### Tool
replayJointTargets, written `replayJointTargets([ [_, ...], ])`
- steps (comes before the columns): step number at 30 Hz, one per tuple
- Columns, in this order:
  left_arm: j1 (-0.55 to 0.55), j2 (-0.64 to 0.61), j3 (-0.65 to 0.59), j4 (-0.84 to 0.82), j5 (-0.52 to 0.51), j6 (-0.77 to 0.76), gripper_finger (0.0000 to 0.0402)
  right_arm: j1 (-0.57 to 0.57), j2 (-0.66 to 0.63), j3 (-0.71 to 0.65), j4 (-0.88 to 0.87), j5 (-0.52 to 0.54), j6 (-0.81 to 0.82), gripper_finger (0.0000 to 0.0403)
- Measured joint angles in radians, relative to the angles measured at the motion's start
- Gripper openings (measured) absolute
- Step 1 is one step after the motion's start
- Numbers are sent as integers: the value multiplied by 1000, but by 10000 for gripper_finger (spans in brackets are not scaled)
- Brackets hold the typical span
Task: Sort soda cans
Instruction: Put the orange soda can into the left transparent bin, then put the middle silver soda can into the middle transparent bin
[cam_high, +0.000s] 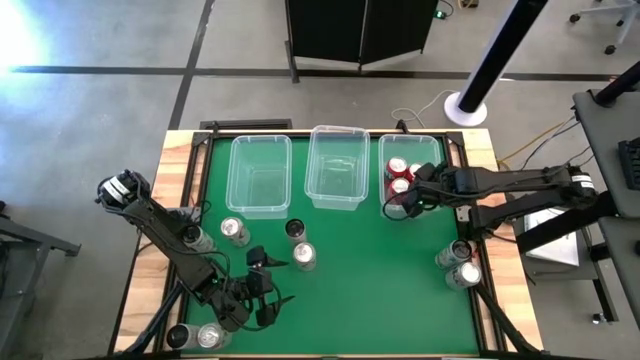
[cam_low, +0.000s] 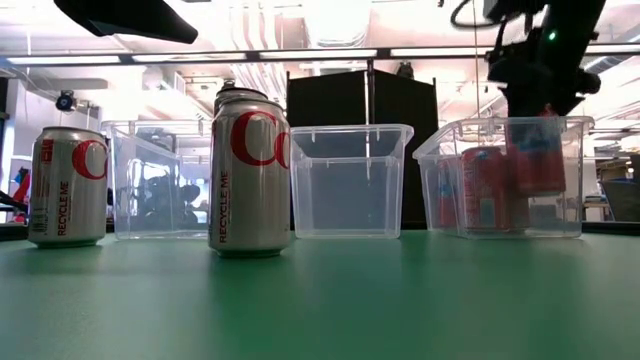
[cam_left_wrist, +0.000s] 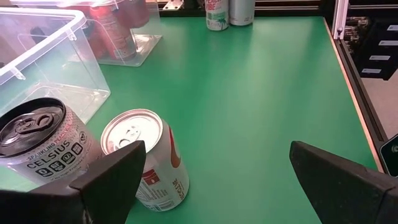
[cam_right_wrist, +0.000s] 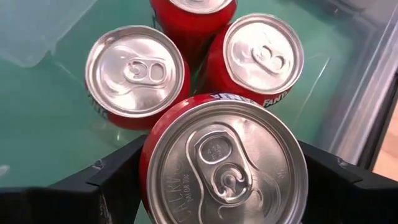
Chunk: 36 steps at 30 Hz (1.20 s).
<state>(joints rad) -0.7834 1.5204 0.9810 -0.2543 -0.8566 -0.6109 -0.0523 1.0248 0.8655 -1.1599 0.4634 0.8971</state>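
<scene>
My right gripper (cam_high: 405, 195) hangs inside the right-hand clear bin (cam_high: 440, 145), shut on a red soda can (cam_right_wrist: 227, 165). Below it, several more red cans (cam_right_wrist: 137, 71) stand upright on the bin's floor. My left gripper (cam_high: 265, 285) is open near the table's near left, touching nothing. Just beyond its fingers stand a black-topped can (cam_left_wrist: 37, 143) and a silver-white can (cam_left_wrist: 146, 155), both upright on the green mat. Other silver cans (cam_high: 235, 231) stand in front of the left bin. My right gripper pinches the red can by its side wall (cam_right_wrist: 148, 163) just below the top rim, one finger on each opposite side. The fingers (cam_right_wrist: 115, 177) come from above, pointing down. The can (cam_low: 535, 150) hangs upright, clear of the bin's floor and higher than its neighbours.
The left bin (cam_high: 260, 175) and the middle bin (cam_high: 335, 165) stand along the far edge. Two cans (cam_high: 460, 265) stand near the right edge; two more (cam_high: 197, 337) sit at the near left corner beside my left arm. Bare mat (cam_high: 380, 290) lies at near centre.
</scene>
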Motion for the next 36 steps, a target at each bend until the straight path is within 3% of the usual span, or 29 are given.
replayJointTargets([
  [24, 0, 0, 0, 0, 2, 3, 382, -40, 3, -24, 72, -27, -61, 358],
  [31, 0, 0, 0, 0, 2, 3, 382, -33, 8, 126, 77, -30, -128, 359],
  [36, 1, 0, 0, 0, 0, 3, 382, 23, 49, 227, 261, -25, -257, 359],
])
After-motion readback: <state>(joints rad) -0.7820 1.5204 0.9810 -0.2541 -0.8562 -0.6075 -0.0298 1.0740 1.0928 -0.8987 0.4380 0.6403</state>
